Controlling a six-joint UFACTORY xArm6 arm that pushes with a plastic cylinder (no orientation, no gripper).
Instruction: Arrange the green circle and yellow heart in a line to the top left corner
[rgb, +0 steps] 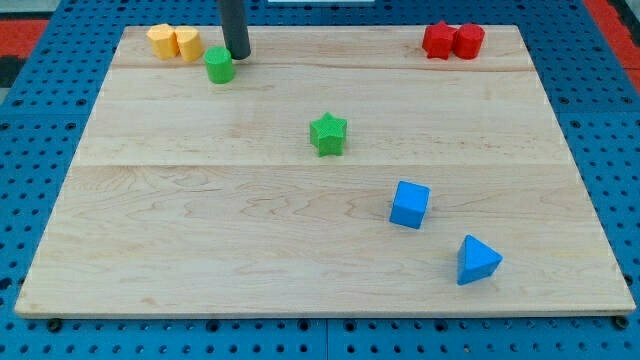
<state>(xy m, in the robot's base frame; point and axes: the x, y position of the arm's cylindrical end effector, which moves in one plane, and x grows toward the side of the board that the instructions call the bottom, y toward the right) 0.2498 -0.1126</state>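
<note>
Resting at the view's top left, my tip (238, 55) touching green circle (219, 66), yellow heart (186, 43) just beside, no pincer fitted, plain rod only.

view: single camera | position: above board's (300, 230) bottom edge | facing: obliquely down toward top | range: whole board
</note>
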